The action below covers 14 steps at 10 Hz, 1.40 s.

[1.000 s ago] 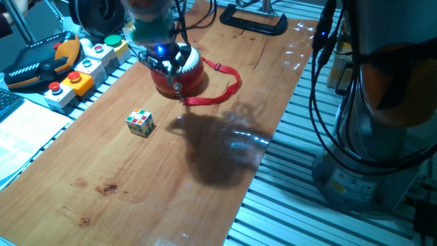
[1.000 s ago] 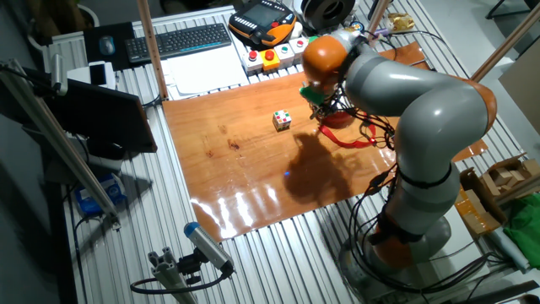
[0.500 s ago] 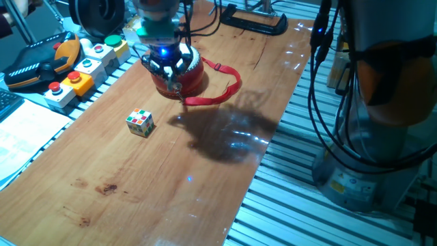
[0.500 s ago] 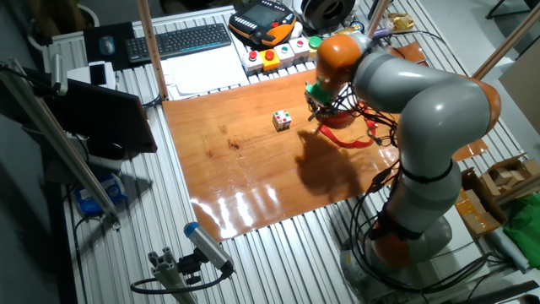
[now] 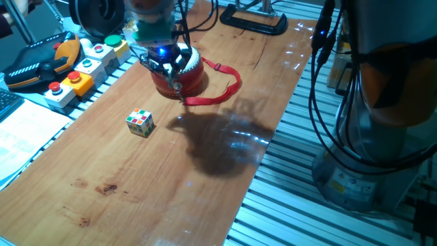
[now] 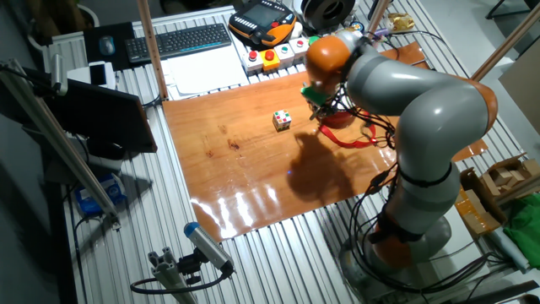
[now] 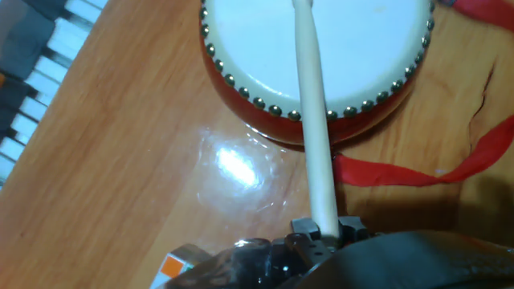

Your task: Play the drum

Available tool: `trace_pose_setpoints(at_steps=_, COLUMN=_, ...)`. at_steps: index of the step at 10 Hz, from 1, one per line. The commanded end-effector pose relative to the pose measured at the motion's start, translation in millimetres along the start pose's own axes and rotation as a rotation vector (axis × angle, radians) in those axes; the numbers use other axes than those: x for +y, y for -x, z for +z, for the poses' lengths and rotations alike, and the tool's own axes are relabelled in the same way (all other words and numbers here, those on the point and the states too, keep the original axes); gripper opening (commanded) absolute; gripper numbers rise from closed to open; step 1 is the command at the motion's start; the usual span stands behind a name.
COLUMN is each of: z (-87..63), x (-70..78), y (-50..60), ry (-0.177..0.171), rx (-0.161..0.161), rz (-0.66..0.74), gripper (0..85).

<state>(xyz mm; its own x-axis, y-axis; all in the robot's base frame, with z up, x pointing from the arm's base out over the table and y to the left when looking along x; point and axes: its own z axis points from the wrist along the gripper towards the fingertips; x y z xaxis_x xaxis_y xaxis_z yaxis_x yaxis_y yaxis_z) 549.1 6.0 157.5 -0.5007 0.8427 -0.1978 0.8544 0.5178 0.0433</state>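
Gripper clamped on a pale drumstick, shaft running from between the fingers out over the white skin of the drum. Tip out of frame in the hand view; contact with the skin not confirmable. Drum standing at the far end of the wooden table, directly under the hand, red strap trailing off to its right.

Risks noted:
- Stick held near its end only; likely to rotate or slip in the grasp under repeated strikes.
- Drum light and unsecured; off-centre or hard blows liable to tip it or push it along the table.
- Shaft passing close over the studded rim; a low stroke apt to catch the rim instead of the skin.
- Strap loose beside the drum; snagging possible if the hand drops low on that side.

Multicoloured cube well apart, nearer and to the left; no interference expected.

Containers: open cardboard boxes beside the robot's base, off the table.
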Motion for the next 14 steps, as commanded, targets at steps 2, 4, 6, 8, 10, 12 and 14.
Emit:
trace_pose_setpoints(at_steps=2, z=-4.3, x=-2.5, y=-1.4, ry=-0.012, rx=-0.045, rz=-0.027, gripper=0.7)
trace_pose_setpoints(at_steps=4, z=-32.9, x=-1.4, y=0.5, ry=-0.070, rx=-0.119, rz=-0.061, gripper=0.7)
trace_pose_setpoints(at_steps=6, z=-38.9, x=-2.0, y=-4.1, ry=-0.074, rx=-0.096, rz=-0.064, gripper=0.7)
trace_pose_setpoints(at_steps=8, z=-42.4, x=0.8, y=-12.5, ry=-0.072, rx=-0.071, rz=-0.065, gripper=0.7)
trace_pose_setpoints(at_steps=10, z=-49.1, x=5.4, y=-24.2, ry=-0.072, rx=-0.042, rz=-0.062, gripper=0.7)
trace_pose_setpoints(at_steps=12, z=-51.5, x=11.5, y=-41.0, ry=-0.063, rx=-0.020, rz=-0.039, gripper=0.7)
trace_pose_setpoints(at_steps=14, z=-53.1, x=19.7, y=-64.1, ry=-0.056, rx=-0.024, rz=-0.021, gripper=0.7)
